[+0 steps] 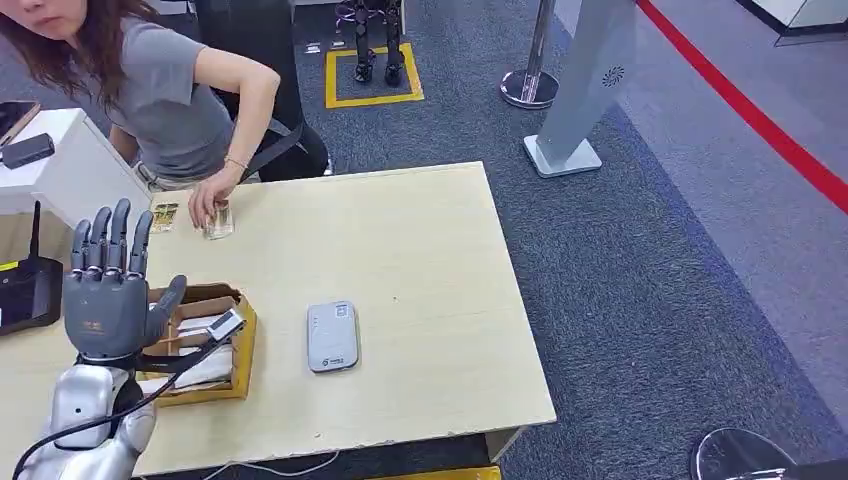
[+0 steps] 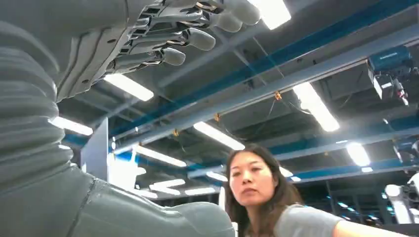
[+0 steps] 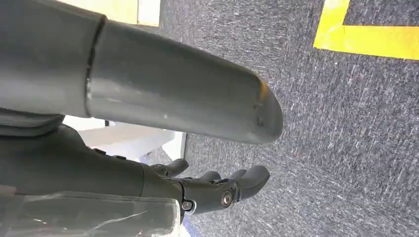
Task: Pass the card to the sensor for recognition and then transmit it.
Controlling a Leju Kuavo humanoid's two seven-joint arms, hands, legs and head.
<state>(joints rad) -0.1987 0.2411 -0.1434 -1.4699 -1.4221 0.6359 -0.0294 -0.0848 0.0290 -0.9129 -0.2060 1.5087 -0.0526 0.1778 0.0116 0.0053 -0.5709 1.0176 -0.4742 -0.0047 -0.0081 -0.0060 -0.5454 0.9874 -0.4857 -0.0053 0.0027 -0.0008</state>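
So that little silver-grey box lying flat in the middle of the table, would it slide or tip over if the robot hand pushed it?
The silver-grey box lies low and flat with rounded corners, so it would probably slide rather than tip. The table top looks smooth, so it may skid easily. It looks like a rigid shell, likely stiff and fairly light, though its weight can't be seen.

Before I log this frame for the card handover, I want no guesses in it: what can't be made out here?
- Card under the person's hand, head view: fingers cover it; its print is unreadable.
- Contents of the cardboard box, head view: the left hand blocks part of it.
- Sensor label, head view: too small.
- Right hand, right wrist view: its palm is hidden by the thumb.
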